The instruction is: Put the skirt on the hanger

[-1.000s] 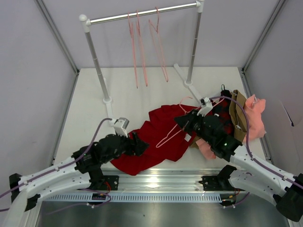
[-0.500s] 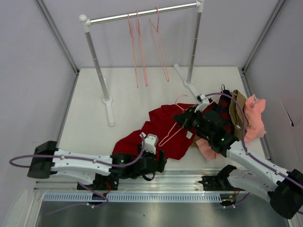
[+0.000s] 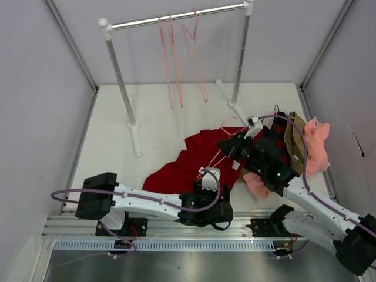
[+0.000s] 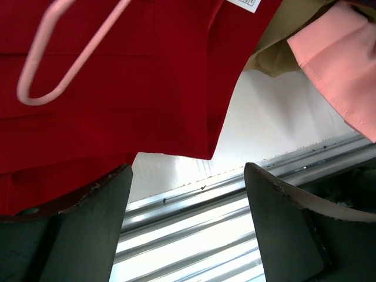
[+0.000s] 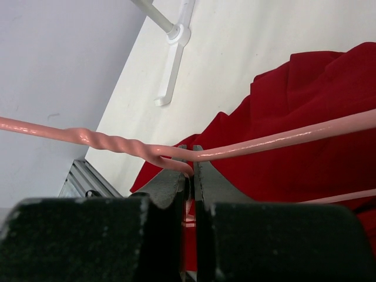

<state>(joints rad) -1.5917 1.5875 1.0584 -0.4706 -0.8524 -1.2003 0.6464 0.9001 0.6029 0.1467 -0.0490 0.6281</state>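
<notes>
**Right pincer clamped on the hanger, left pincer wide over the hem**

The deep-red skirt (image 3: 187, 165) lies crumpled flat on the white surface (image 3: 158, 111), in the near middle, between the two arms. The hanger (image 3: 215, 160) is held slantwise above the skirt's right half, with its hook end up towards the far right.

The right pincer (image 5: 190, 162) is closed tight on the hanger wire. Its jaws are pressed together just below the twisted neck, and the pink wire runs off to either side of them. Red cloth sits underneath.

The left pincer (image 4: 187, 194) is spread wide with nothing between its fingers (image 4: 88, 223). It hangs above the skirt's near hem, where the red cloth gives way to bare surface and then to the metal rail (image 4: 235, 205) at the edge. From its wrist camera you can see a rounded corner of the hanger held above the cloth. A small white label (image 4: 247, 4) shows at the skirt's right edge.

Just right of the skirt lies a heap of other clothes: a plaid garment (image 3: 273, 144), a tan piece (image 3: 294, 136) and a salmon-pink garment (image 3: 318, 144). At the back stands the rack (image 3: 176, 17), with three spare hangers (image 3: 176, 64) dangling from its bar.
</notes>
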